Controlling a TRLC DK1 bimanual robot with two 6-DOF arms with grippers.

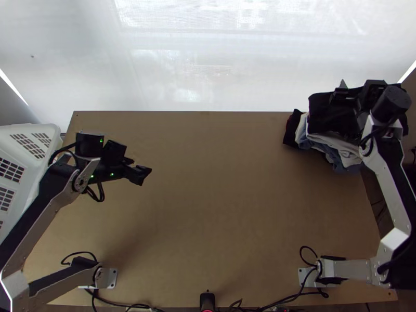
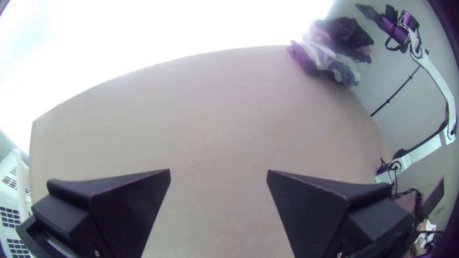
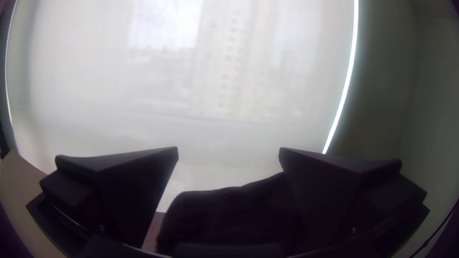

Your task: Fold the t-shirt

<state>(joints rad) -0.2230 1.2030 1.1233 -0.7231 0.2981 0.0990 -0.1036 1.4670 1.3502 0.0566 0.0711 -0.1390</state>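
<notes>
Pincer left (image 1: 142, 170), pincer right (image 1: 340, 94), both agape

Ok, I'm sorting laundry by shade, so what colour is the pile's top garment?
Black; the top garment shows best in the top view.

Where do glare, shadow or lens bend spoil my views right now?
Top view: bright window blind, soft shadows on the table. Left wrist view: glare washes out the area beyond the table, whose far edge bows. Right wrist view: right tool and dark cloth are backlit, nearly merging.
</notes>
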